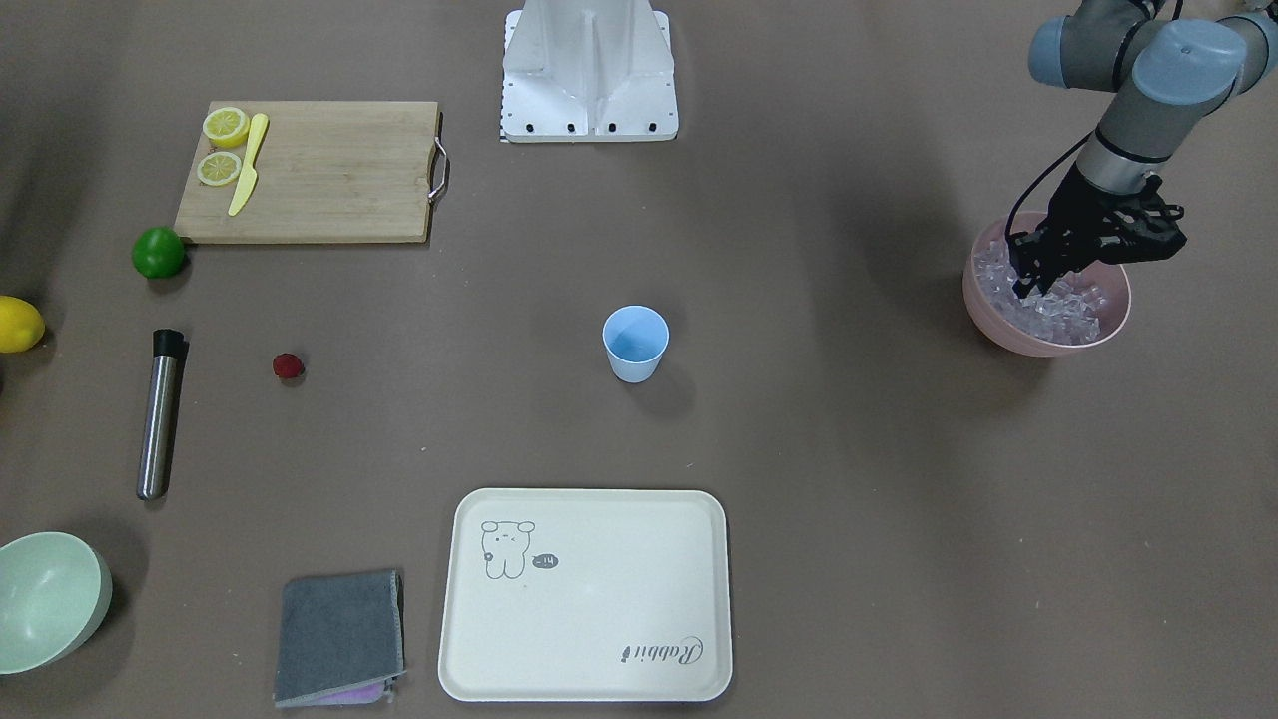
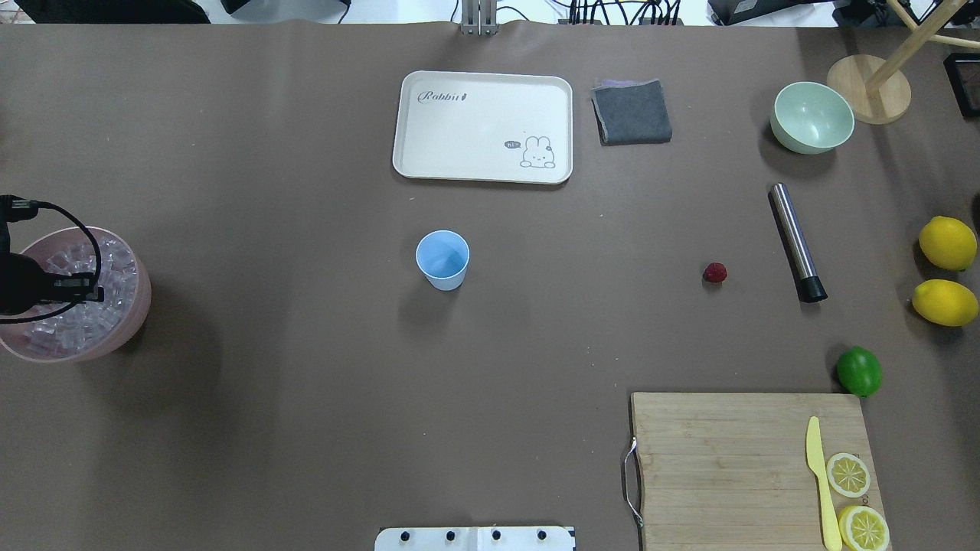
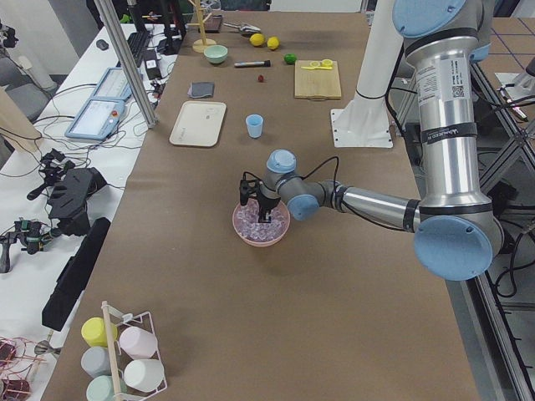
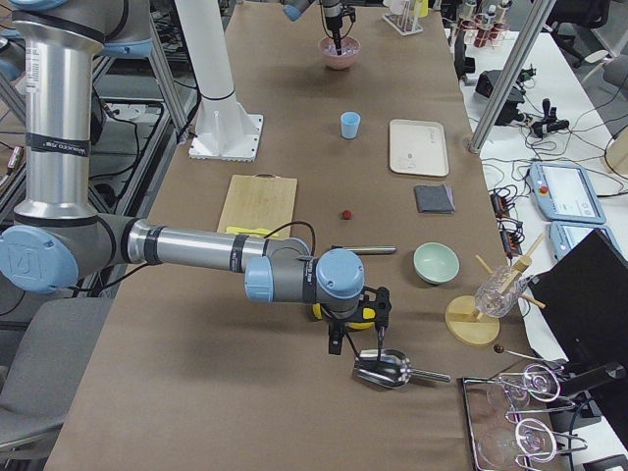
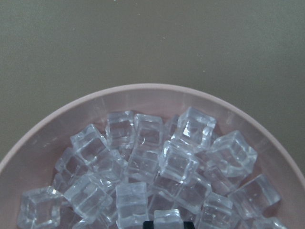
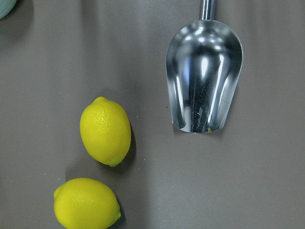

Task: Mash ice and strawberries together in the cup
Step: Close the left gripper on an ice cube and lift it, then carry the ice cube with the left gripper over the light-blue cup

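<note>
Brown covering spans the table (image 2: 306, 428), cluttered benches (image 3: 50, 125) alongside; left tool (image 1: 1033, 285) in ice (image 1: 1078, 310), right tool (image 4: 353, 341) by scoop (image 4: 385, 368), left grip nearly closed, right open.

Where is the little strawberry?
In the overhead view the strawberry lies right of the blue cup, close beside the steel rod's black end.

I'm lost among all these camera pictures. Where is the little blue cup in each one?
Front-facing: cup at centre, just above the cream tray.
Overhead: cup left of centre, below the tray.
Exterior left: cup upper middle, right of the tray.
Exterior right: cup upper middle, left of the tray.
Left wrist: not in it.
Right wrist: not in it.
Shared landmark: the tray.
</note>
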